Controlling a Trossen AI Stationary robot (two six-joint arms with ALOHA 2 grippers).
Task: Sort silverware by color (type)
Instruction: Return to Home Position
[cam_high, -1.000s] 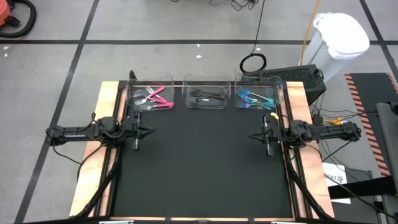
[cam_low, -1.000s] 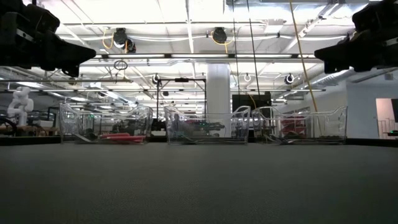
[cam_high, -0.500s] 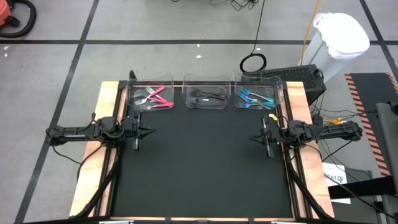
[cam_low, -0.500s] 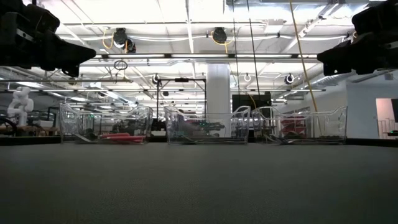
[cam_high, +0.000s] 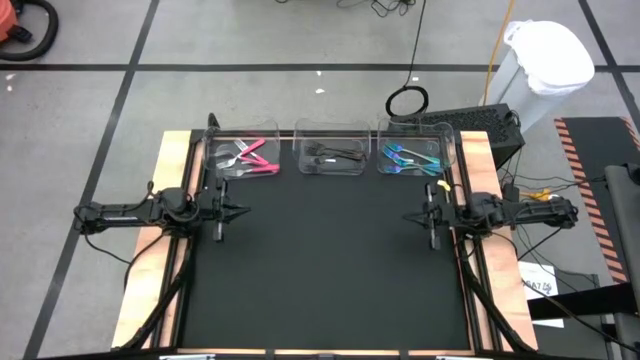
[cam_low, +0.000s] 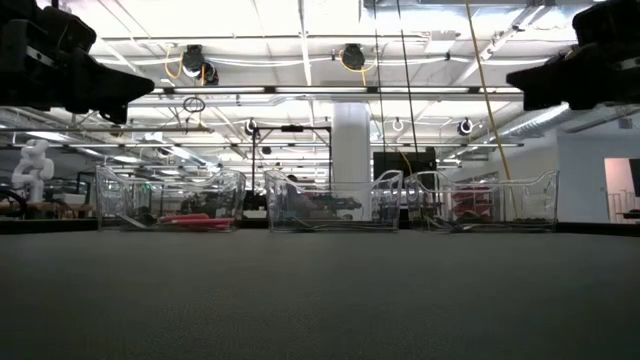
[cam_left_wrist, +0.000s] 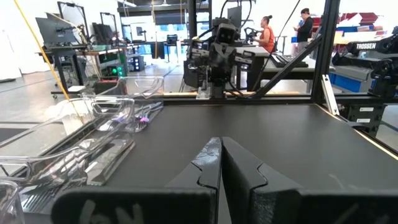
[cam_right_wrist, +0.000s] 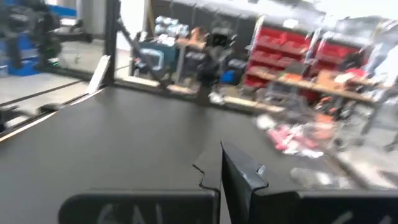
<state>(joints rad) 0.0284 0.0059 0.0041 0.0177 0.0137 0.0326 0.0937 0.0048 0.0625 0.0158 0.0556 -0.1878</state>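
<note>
While both arms wait at the table's side edges, all the silverware lies in three clear bins lined along the upper edge of the black mat (cam_high: 320, 280) in the high view. Pink-handled pieces (cam_high: 256, 158) lie in the left bin (cam_high: 222, 173), all-black pieces (cam_high: 336, 156) in the middle bin (cam_high: 304, 141), and teal-handled pieces (cam_high: 404, 156) in the right bin (cam_high: 446, 150). The left gripper (cam_high: 225, 210) hangs over the mat's left border at mid-frame, below the left bin; its fingers (cam_left_wrist: 210, 163) are pressed together, gripping nothing. The right gripper (cam_high: 428, 216) sits opposite on the right border, its fingers (cam_right_wrist: 241, 173) likewise closed on nothing.
</note>
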